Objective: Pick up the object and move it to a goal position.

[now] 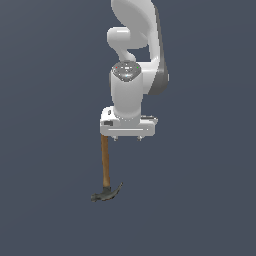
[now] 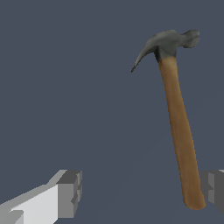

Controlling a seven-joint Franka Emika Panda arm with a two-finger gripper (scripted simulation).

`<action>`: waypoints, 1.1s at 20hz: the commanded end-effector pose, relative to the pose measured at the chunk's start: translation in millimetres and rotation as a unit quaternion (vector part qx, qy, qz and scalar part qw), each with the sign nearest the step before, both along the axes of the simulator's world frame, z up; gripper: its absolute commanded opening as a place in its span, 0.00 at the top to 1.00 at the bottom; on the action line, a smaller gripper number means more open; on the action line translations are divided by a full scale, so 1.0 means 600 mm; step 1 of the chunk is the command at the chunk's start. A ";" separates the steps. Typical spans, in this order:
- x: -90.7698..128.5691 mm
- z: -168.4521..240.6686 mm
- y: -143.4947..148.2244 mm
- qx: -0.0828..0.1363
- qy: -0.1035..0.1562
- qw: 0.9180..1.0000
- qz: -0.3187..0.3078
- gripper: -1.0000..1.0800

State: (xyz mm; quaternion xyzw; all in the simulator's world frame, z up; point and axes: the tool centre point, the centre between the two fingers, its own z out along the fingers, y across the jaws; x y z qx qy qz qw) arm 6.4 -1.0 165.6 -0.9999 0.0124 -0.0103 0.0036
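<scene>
Hammer [image 2: 177, 118] lies beside 1 finger [image 2: 214, 189] of the spread end effector [image 2: 142, 190].

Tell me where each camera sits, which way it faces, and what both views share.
Exterior view: off the arm, facing the white arm and its claw above the hammer.
Wrist view: on the wrist, looking past both fingers along the hammer; the fingers stand wide apart.
Shared: hammer and claw.
</scene>
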 end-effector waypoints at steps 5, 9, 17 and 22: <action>0.001 0.007 0.014 0.005 -0.004 1.000 0.000 0.04; 0.003 0.021 0.041 0.015 -0.011 1.000 0.001 0.04; 0.003 0.021 0.040 0.015 -0.012 1.000 0.002 0.04; 0.013 0.004 0.023 0.013 -0.010 1.000 0.003 0.04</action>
